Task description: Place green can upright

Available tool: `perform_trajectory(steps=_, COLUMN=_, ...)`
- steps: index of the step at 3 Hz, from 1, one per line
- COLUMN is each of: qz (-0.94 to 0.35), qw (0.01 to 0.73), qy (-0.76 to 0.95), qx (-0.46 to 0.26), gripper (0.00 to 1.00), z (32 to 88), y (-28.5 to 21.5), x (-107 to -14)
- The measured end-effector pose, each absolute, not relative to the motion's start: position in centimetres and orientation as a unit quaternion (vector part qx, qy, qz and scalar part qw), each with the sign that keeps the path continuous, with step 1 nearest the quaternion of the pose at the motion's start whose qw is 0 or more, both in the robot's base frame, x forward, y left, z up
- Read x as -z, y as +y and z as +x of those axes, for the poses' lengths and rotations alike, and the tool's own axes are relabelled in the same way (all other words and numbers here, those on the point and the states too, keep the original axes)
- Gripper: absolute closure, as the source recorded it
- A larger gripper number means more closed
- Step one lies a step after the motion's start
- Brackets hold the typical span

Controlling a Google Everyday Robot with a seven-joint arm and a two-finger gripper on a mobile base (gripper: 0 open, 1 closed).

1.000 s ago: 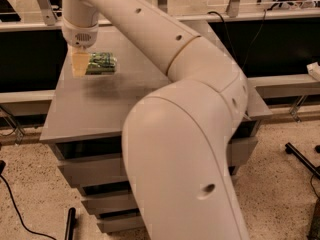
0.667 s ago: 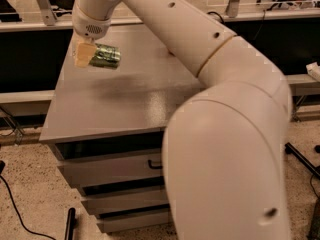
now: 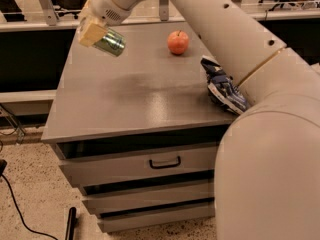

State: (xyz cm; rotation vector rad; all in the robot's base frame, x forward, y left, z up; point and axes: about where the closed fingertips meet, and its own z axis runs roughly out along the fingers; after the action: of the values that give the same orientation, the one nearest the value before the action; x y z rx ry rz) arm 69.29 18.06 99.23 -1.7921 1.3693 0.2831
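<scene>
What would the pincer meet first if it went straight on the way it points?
Most likely the grey tabletop, near its far corner at the picture's left: the pincer, gripping the green can, points down and leftward above it. Depth is unclear; it might just clear that edge.

Your gripper (image 3: 96, 36) sits over the back-left corner of the table (image 3: 130, 104), closed around the green can (image 3: 112, 42), which is tilted rather than upright. To its right, toward the back, stands the apple (image 3: 178, 42). The bag (image 3: 223, 88) lies at the right edge (partly hidden by the arm (image 3: 260, 84)). Drawers (image 3: 150, 170) stack beneath the top.
</scene>
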Motion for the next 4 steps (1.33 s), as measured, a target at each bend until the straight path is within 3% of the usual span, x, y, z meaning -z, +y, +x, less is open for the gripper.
perform_trajectory(steps=2, qz=-0.704, qw=0.429, qy=0.552, qx=-0.126, gripper=1.00, z=69.5, y=18.1, x=-99.3)
perform_trajectory(steps=3, qz=-0.681, qw=0.473, qy=0.534, qx=-0.168, gripper=1.00, z=69.5, y=18.5, x=-99.7)
perform_trajectory(steps=4, qz=-0.609, qw=0.561, qy=0.505, qx=-0.244, gripper=1.00, z=71.4, y=16.3, x=-98.4)
